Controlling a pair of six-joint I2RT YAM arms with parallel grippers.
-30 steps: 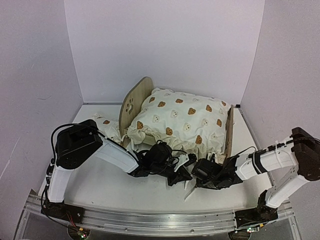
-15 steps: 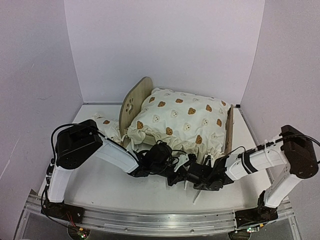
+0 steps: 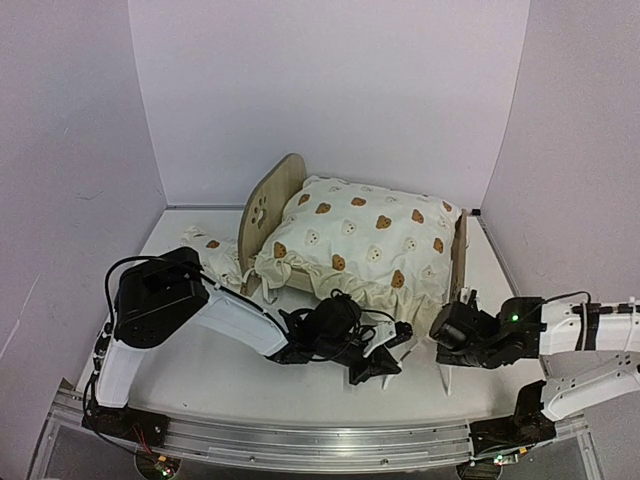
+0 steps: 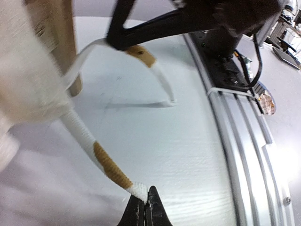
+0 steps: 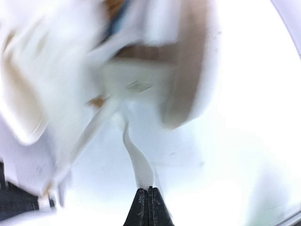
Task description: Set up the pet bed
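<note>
Cream ties (image 4: 84,136) pinched; left arm (image 3: 235,318), right arm (image 3: 590,328) stretched low.

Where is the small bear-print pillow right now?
In the top view, on the left side, the small pillow lies on the table just outside the pet bed, against the outer face of its headboard.

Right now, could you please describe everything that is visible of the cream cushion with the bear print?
The cushion is large, soft-looking cream fabric printed with brown and white bear faces, with a ruffled edge. It lies on the pet bed, filling the frame and overhanging the near side. Thin ties hang from its near edge. The left gripper is shut on a brown-banded tie; the right gripper is shut on a plain white tie.
</note>
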